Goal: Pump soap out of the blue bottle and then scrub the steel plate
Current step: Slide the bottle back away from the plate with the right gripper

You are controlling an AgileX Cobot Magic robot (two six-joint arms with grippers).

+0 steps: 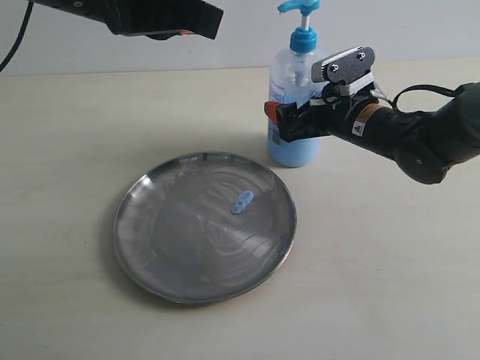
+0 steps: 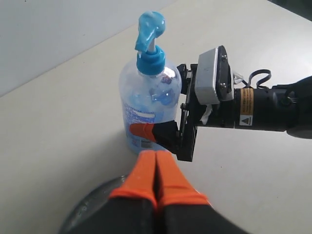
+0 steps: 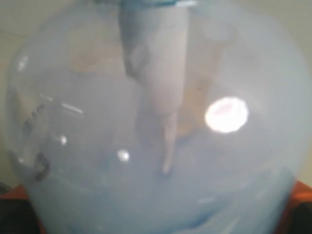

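Observation:
The blue bottle [image 1: 294,90] stands upright just behind the steel plate [image 1: 187,247], its pump head [image 1: 300,9] up. My right gripper [image 1: 289,124] reaches in from the right and is shut on the bottle's body, with one orange fingertip [image 2: 142,130] lying on the near side. In the right wrist view the bottle [image 3: 156,146] fills the picture. A small blob of pale blue soap [image 1: 242,202] lies on the plate near its middle. My left gripper [image 1: 214,21] hangs above the table at the back left, its orange fingers [image 2: 146,170] pressed together and holding nothing.
The plate's rim [image 2: 83,214] shows just below the left gripper. A black cable [image 1: 420,88] loops off the right arm. A pale wall runs along the back edge of the beige table [image 1: 390,285].

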